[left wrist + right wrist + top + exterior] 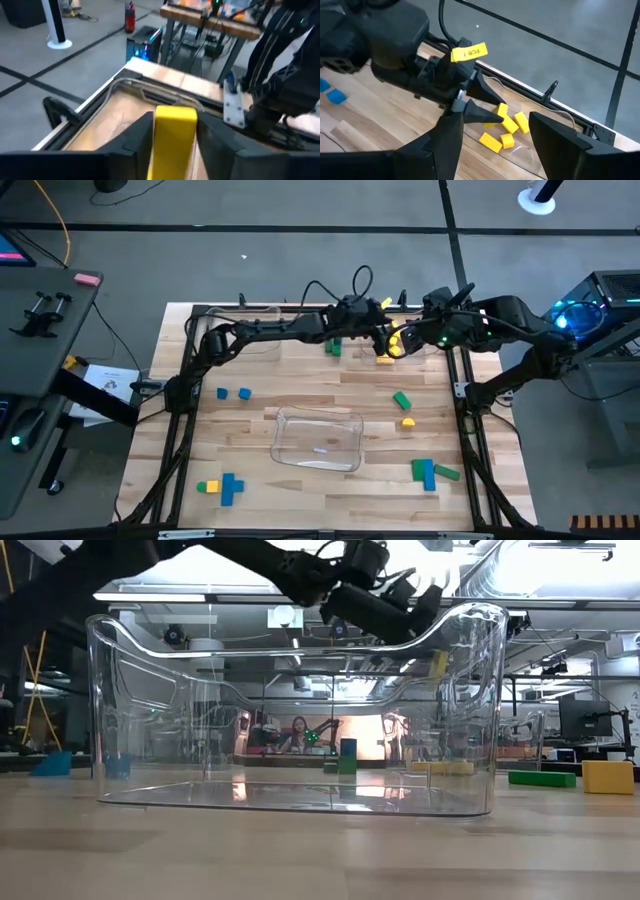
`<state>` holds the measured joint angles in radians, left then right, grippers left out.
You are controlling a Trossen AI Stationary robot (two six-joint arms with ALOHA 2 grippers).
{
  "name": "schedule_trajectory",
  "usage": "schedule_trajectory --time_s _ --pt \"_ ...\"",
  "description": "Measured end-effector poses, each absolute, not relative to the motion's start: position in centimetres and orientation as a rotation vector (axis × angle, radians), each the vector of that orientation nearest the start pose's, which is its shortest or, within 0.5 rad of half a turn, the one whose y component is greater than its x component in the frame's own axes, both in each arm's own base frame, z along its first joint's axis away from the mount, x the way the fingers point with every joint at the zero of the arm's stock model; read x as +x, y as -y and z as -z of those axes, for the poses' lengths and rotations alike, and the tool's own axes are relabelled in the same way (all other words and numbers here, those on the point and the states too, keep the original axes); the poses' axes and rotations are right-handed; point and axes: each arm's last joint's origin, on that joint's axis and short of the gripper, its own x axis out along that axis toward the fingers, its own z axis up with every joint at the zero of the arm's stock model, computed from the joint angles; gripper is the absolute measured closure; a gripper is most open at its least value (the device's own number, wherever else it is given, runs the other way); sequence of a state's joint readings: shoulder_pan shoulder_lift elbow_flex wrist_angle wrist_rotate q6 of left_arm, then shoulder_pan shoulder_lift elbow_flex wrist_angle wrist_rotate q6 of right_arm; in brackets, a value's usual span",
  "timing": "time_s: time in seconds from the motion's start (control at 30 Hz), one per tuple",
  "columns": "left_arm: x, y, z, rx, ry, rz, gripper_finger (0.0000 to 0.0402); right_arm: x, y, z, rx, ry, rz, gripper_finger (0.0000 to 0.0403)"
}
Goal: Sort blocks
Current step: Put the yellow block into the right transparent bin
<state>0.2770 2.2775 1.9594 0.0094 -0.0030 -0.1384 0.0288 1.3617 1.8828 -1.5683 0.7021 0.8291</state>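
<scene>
Wooden table [300, 380] | done: yellow blocks [502, 131] piled upper right | left gripper [172, 137] around yellow bar [172, 135], grip uncertain | right gripper [495, 145] open, empty | left: blue, green blocks [425, 472] scattered.

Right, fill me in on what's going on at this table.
Both arms are at the far end of the table, sorting blocks. The left pincer has a yellow block between its fingers, above a clear tray already holding yellow blocks. The right pincer hangs open beside it. Blue and green blocks lie scattered.
</scene>
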Motion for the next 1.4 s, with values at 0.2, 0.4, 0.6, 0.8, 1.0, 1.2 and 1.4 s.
schedule_trajectory --time_s 0.2,0.4,0.6,0.8,1.0,1.2,1.4 --pt "50.1 -14.7 -27.7 -0.131 -0.389 -0.301 0.0187 19.3 1.3 -45.8 0.329 -0.675 0.95 0.0179" --pt "46.2 -14.4 -30.9 -0.211 -0.573 -0.195 0.0167 19.4 1.1 -45.7 0.313 -0.745 0.867 0.0179" --pt "41.2 -11.2 -31.4 -0.313 -0.77 -0.063 0.0178 19.8 0.2 -42.5 0.392 -1.05 0.52 0.0179" --pt "35.6 -6.0 -30.3 -0.414 -0.588 -0.019 0.0186 19.0 -1.9 -34.1 0.412 -1.334 0.377 0.0179" --pt "29.3 -1.3 -28.1 -0.521 -0.364 -0.099 0.0187 18.2 -4.5 -27.0 0.336 -1.33 0.14 0.0179" --pt "24.9 0.6 -29.2 -0.573 -0.131 -0.19 0.0187 17.8 -5.4 -21.2 0.281 -1.36 0.07 0.0179" --pt "23.0 0.5 -31.2 -0.508 -0.02 -0.26 0.0187 17.5 -5.3 -17.2 0.264 -1.373 0.071 0.0179"
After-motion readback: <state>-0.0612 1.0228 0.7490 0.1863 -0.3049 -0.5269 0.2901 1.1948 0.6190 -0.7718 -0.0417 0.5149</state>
